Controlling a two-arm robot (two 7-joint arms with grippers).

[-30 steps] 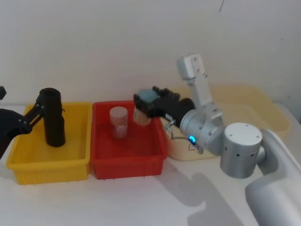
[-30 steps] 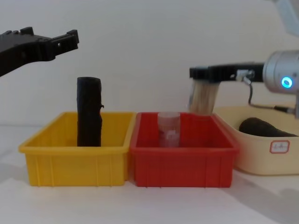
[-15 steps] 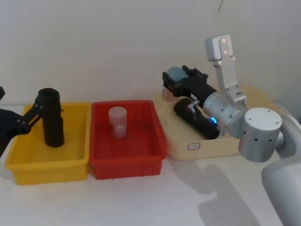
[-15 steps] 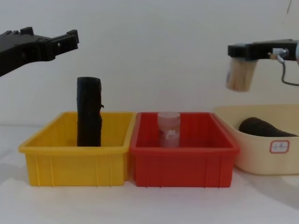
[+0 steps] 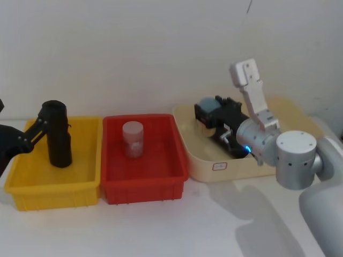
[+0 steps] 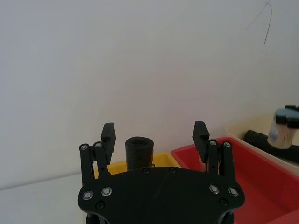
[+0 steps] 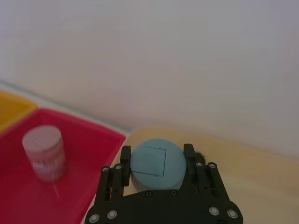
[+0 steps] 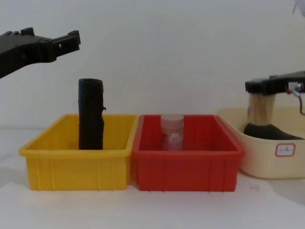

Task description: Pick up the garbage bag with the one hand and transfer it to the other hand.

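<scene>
— Did the right claw (image 5: 209, 112) just swing over?

— Yes. A second ago it held that blue-lidded jar (image 8: 260, 109) above the red bin (image 8: 186, 167). Now it has come down over the cream tub (image 8: 257, 157), fingers closed tight round the jar.

— And the garbage bag?

— Lying in that tub (image 8: 267, 130), right under the jar; I can't tell whether they touch. Nobody has hold of it, and I'd say that claw must drop the jar first.

— The left claw (image 6: 154, 134)?

— Spread wide, holding nothing, hanging up by the yellow bin (image 8: 76, 164).

— Isn't there a bag in there too?

— That's the slim roll (image 8: 90, 114), standing on end. So: two black rolls, two claws, three containers, and two jars, counting the clear one (image 8: 172, 132) in the red bin.
</scene>
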